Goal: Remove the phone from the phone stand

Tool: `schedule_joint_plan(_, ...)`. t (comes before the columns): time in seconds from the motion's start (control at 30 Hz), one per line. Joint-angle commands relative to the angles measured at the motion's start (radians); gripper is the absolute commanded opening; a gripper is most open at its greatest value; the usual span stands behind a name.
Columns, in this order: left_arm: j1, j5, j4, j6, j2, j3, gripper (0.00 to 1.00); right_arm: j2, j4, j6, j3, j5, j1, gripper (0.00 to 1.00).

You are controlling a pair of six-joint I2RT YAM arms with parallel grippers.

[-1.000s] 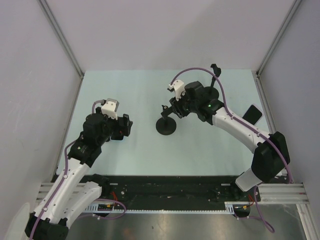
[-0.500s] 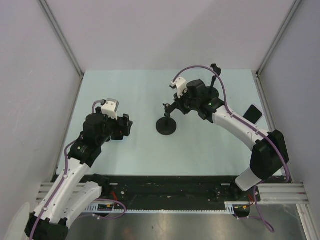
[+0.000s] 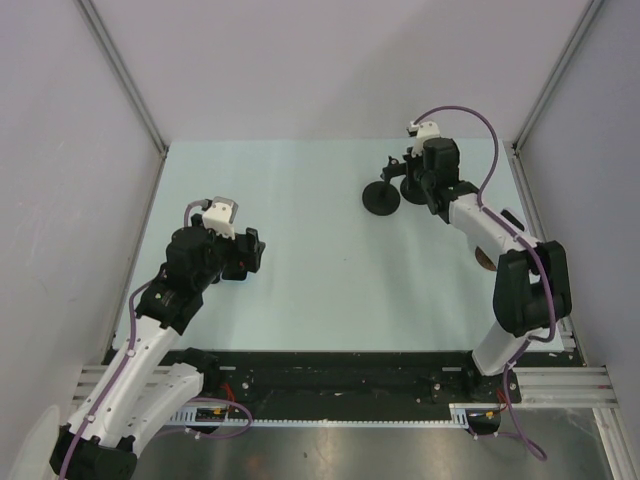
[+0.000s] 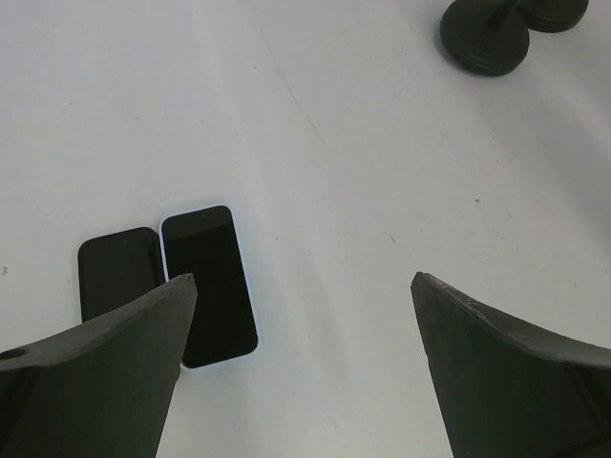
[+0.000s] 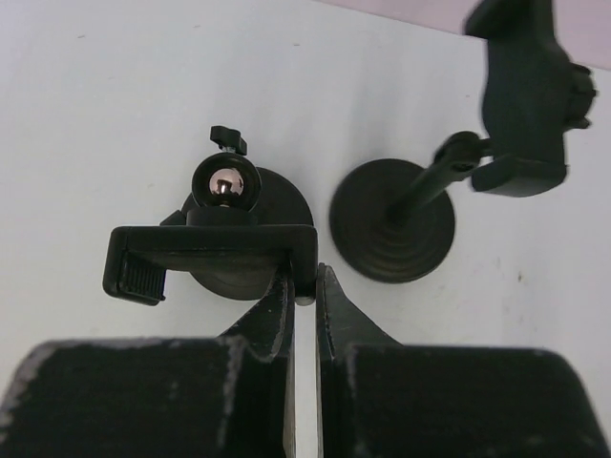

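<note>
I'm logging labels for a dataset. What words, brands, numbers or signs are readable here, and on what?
No text can be read in any view.
black phone: dark screen, no marking.
white-edged phone: dark screen, no marking.
clamp stand: plain black, no print.
second stand: plain black, no print.

Your top camera looks down from the near edge. Both wrist cameras catch the far-right phone stand (image 3: 381,198), the right one closest.

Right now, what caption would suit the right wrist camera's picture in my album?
Right gripper pinching the clamp end of an empty phone stand, a second stand standing beside it.
</note>
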Motion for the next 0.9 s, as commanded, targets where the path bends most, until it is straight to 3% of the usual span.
schedule_joint_plan(0.0, -0.001, 0.001, 0.031, 0.038, -0.006, -0.004, 1.00, 0.061, 0.231, 0.055, 0.093, 0.055, -0.028, 0.00)
schedule_joint_plan(0.53, -0.001, -0.002, 0.031, 0.038, -0.006, -0.004, 1.00, 0.227, 0.235, 0.034, 0.262, 0.110, -0.036, 0.00)
schedule_joint_plan(0.6, -0.001, -0.003, 0.031, 0.038, -0.007, -0.005, 1.00, 0.230, 0.211, 0.034, 0.276, 0.106, -0.033, 0.05)
schedule_joint_plan(0.87, -0.001, 0.000, 0.029, 0.036, -0.025, -0.005, 1.00, 0.178, 0.102, 0.039, 0.342, 0.083, -0.022, 0.45)
